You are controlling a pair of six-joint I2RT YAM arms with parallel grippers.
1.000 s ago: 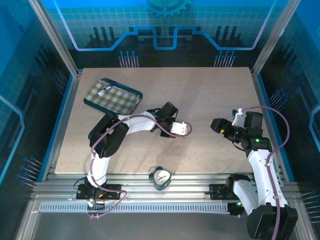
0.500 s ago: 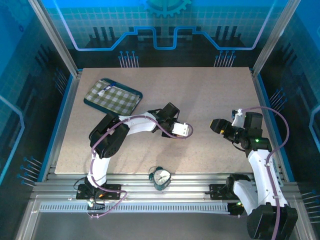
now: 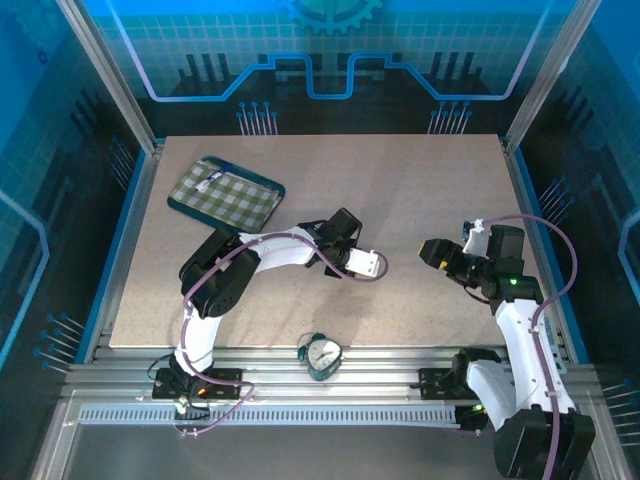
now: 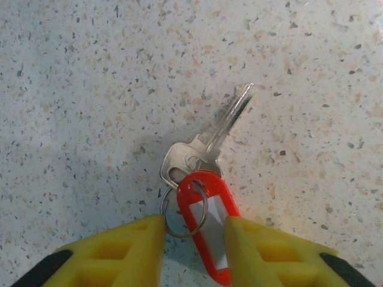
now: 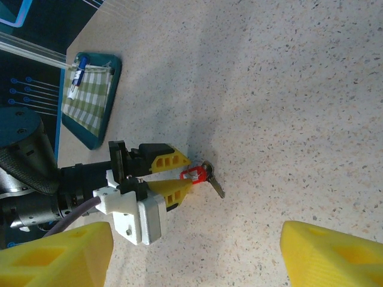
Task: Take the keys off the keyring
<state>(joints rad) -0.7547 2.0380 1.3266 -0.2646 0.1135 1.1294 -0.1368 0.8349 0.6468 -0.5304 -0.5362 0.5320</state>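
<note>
A silver key [image 4: 206, 143] lies flat on the speckled table, joined by a thin ring [image 4: 185, 209] to the red keyring tag [image 4: 206, 224]. My left gripper [image 4: 194, 239] is open. Its yellow fingers [image 4: 119, 251] straddle the tag and ring, one edge at the ring and the other at the tag. From the right wrist view, the left gripper [image 5: 190, 171] points at the red tag [image 5: 194, 174], and the key [image 5: 214, 184] sticks out beyond it. My right gripper [image 3: 434, 250] hovers open to the right, well apart from the keys, with nothing between its fingers [image 5: 54, 257].
A teal tray [image 3: 275, 187] lined with checked cloth sits at the back left, with a small item on it. A round clock-like dial [image 3: 322, 354] rests on the rails at the near edge. Bare table lies between the two grippers.
My left gripper has crept a little to the right and toward the near edge. The right arm has stayed still.
</note>
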